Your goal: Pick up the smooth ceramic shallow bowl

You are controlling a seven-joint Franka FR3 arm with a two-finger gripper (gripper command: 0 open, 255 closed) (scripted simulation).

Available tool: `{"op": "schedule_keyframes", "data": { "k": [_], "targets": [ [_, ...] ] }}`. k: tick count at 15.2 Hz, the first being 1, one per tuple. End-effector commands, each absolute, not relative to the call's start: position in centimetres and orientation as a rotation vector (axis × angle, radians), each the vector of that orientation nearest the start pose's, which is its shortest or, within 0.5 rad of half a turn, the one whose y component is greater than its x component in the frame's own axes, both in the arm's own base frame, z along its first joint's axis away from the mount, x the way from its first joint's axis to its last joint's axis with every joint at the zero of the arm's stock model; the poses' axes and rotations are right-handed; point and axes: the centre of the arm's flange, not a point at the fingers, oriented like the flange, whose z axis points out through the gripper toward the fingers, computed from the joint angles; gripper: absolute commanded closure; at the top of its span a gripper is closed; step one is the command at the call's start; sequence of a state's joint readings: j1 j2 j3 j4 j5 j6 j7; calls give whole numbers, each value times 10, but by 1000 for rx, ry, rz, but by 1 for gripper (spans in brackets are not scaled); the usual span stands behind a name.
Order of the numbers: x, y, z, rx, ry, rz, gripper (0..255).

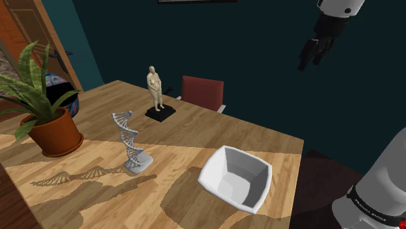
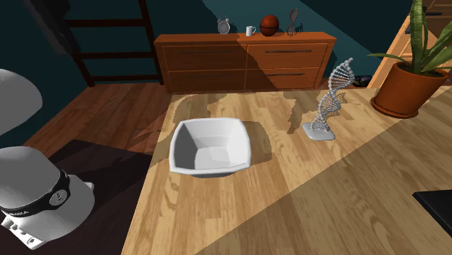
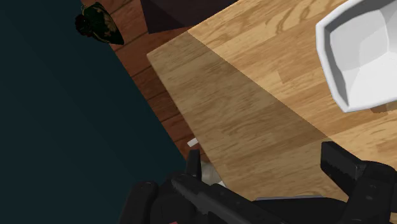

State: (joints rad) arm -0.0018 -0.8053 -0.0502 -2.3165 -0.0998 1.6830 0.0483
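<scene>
The white bowl [image 1: 234, 177] sits on the wooden table [image 1: 195, 133], close to the edge by the robot's stand. The black gripper [image 1: 311, 53] hangs high up, well away from the bowl. Its fingers are wide apart and hold nothing.

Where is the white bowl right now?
In the shoulder view the white bowl sits on the wooden table, near the table's lower right edge. It is to the right of the spiral model and not touching it.
</scene>
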Motion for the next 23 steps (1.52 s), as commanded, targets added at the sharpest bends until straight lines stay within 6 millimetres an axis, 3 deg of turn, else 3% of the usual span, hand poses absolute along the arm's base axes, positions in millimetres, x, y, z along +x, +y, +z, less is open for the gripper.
{"op": "schedule_keyframes", "data": {
  "k": [1, 12, 23],
  "targets": [
    [312, -32, 626, -3190, 136, -274, 0],
    [358, 9, 501, -3068, -116, -112, 0],
    [384, 70, 378, -2919, -346, 38, 0]
  ]
}}
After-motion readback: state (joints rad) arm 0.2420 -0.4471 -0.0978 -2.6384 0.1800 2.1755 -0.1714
